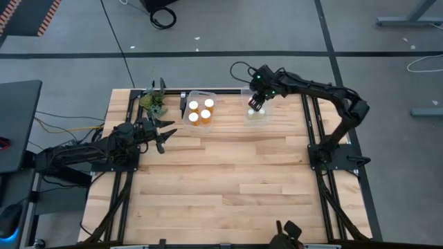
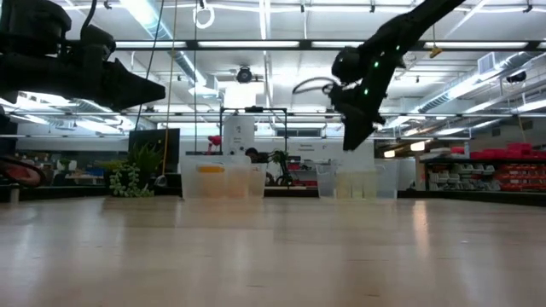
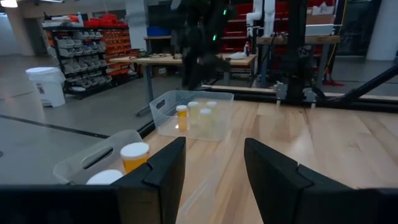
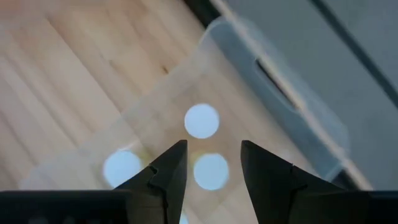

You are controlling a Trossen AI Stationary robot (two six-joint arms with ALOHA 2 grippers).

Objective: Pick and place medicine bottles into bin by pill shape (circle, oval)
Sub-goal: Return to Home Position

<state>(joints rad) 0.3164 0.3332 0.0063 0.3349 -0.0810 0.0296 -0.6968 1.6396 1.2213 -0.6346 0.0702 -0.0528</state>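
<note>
Two clear plastic bins stand at the table's far edge. The left bin (image 1: 199,97) holds several orange medicine bottles (image 1: 194,106) with white caps, standing upright. The right bin (image 1: 259,117) also holds upright bottles, whose white caps (image 4: 202,121) show in the right wrist view. My right gripper (image 4: 213,149) hangs above the right bin (image 4: 292,106), pointing steeply down, open, with nothing between its fingers. It is well clear of the bin's top in the low view (image 2: 352,141). My left gripper (image 1: 163,140) waits level near the table's left edge, open and holding nothing (image 3: 214,152).
A small green plant (image 1: 154,102) stands at the far left corner, beside the left bin and just beyond my left gripper. The wooden tabletop (image 1: 228,187) stretches bare toward the near edge. Black frame rails run along both sides of the table.
</note>
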